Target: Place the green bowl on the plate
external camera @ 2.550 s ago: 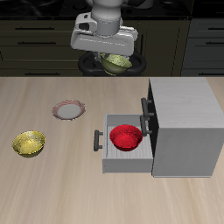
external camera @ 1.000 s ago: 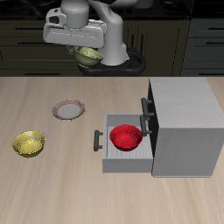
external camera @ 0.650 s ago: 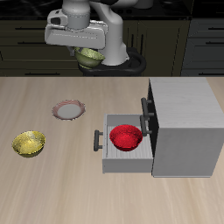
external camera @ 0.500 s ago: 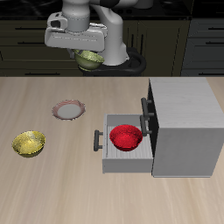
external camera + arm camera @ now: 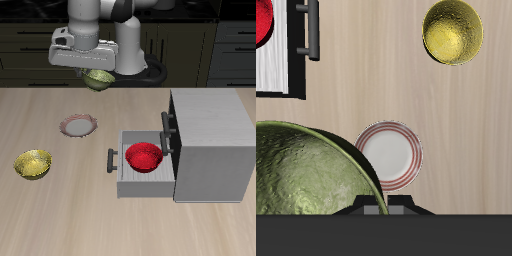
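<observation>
Tool (image 5: pixel 97 72) clamped on the green bowl (image 5: pixel 99 78), held in the air above the table (image 5: pixel 70 210), behind the plate (image 5: pixel 79 125). Plate bare. Red bowl (image 5: pixel 144 157) sits inside the open drawer (image 5: pixel 127 172) of the grey cabinet (image 5: pixel 212 145). Yellow bowl (image 5: pixel 32 164) stands near the plate, empty.

Green bowl (image 5: pixel 301 172): glossy olive-green with mottled lighter flecks. Plate (image 5: pixel 389 155): whitish-grey centre, reddish-brown striped rim; yellow bowl (image 5: pixel 453 31): bright glossy yellow; red bowl (image 5: pixel 144 156): plain saturated red. Table (image 5: pixel 60 220): pale beige wood grain; cabinet (image 5: pixel 212 143): plain grey with black handles; gripper (image 5: pixel 92 66): light grey housing.
</observation>
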Controlling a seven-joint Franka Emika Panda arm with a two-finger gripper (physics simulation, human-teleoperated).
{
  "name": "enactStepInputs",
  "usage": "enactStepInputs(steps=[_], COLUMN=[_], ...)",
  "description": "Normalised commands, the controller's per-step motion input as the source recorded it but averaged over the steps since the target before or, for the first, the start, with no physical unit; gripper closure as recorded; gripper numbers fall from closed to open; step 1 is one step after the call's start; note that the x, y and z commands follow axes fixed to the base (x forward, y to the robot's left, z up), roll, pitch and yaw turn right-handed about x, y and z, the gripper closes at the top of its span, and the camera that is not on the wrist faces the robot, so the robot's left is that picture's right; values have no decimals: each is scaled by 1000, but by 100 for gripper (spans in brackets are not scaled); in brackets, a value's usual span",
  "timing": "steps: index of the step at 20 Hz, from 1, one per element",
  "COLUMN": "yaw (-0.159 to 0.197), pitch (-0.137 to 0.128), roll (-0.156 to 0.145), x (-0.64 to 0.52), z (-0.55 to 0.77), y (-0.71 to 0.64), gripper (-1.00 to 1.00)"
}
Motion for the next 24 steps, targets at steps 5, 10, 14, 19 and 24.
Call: enactStepInputs(steps=[5,10,14,19,24], yaw=[0,6,-3,-7,-9], pitch=[19,9,29,12,18], roll=[-7,3,1,11,0], x=[8,35,45,20,-25], z=[-182,-172,-263,-179,-135], y=[-82,-17,-105,-36,-30], gripper=[100,100,100,100,100])
